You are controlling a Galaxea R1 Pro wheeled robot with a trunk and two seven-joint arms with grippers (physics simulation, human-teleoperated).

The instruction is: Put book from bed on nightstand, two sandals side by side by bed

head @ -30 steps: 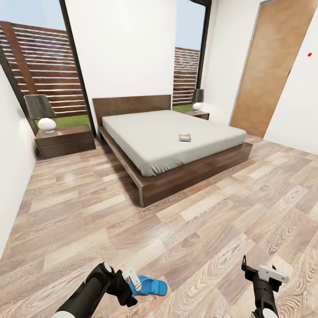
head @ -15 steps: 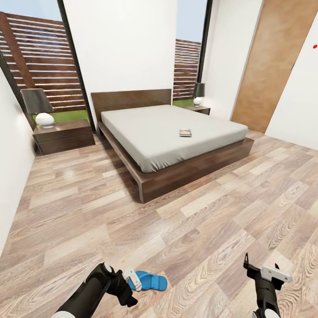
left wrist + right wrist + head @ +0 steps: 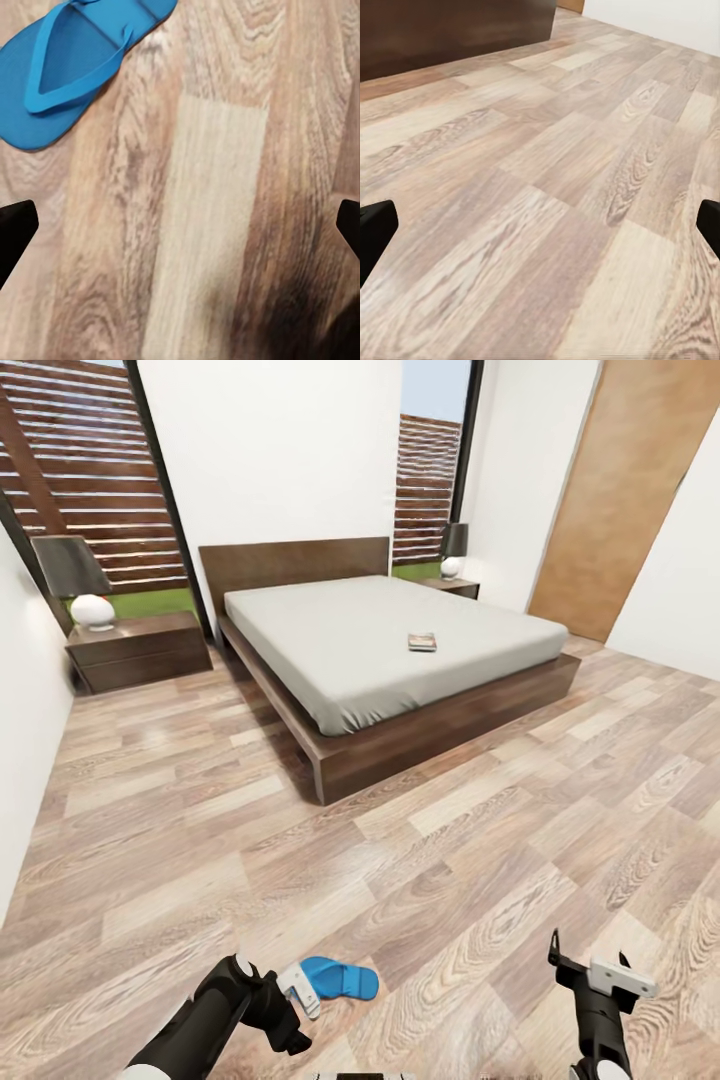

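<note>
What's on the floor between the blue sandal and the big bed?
Nothing: in the head view, only bare wood-plank floor stretches from the flat bright blue sandal to the dark brown wooden frame of the pale grey bed.

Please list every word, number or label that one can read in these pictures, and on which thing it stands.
No text can be read.
The book on the bed: its cover is too small and blurred to read.
The blue sandal on the floor: no print visible.
</note>
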